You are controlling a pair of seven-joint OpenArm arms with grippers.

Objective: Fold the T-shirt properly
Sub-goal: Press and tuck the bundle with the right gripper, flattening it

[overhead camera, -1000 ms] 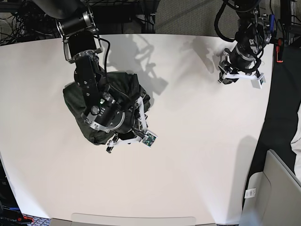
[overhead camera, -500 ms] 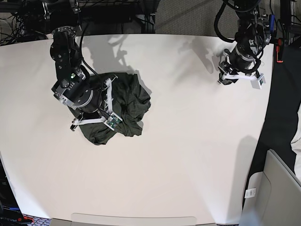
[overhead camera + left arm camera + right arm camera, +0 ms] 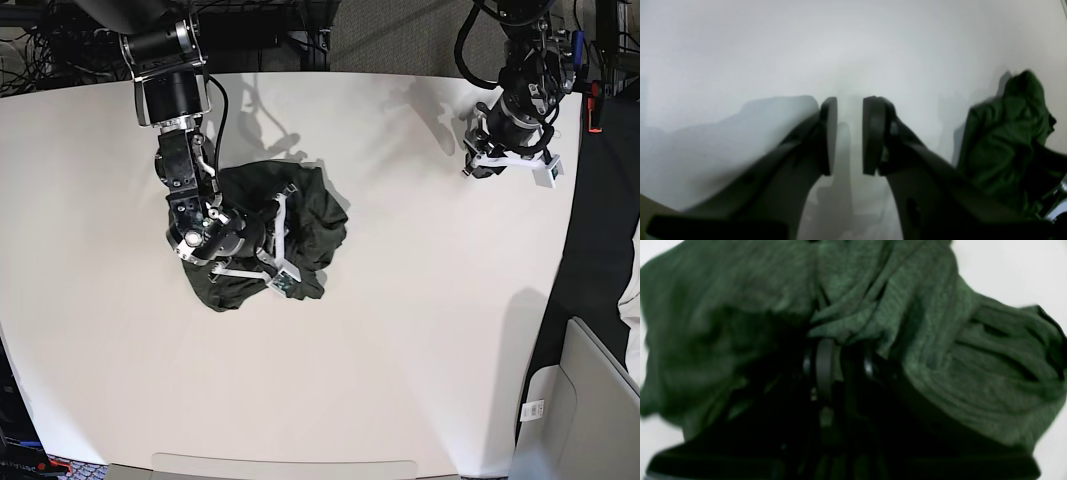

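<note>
The dark green T-shirt (image 3: 315, 215) lies crumpled in a heap on the left half of the white table (image 3: 400, 350). My right gripper (image 3: 262, 240) is pressed down into the heap. In the right wrist view its dark fingers (image 3: 824, 366) sit buried in the T-shirt (image 3: 940, 356), shut on a fold of the knit between them. My left gripper (image 3: 478, 160) hovers at the table's far right corner, well away from the cloth. In the left wrist view the left gripper (image 3: 849, 133) is open with only bare table between its pads, and the T-shirt (image 3: 1003, 140) shows at the right edge.
The table's right edge (image 3: 560, 260) drops off to dark floor. A grey bin (image 3: 585, 400) stands at the lower right. Cables and a dark frame (image 3: 260, 30) run behind the far edge.
The right arm swung left and back toward the middle of the heap, dragging cloth along; the T-shirt now bulges further to the right. The left arm has stayed still.
</note>
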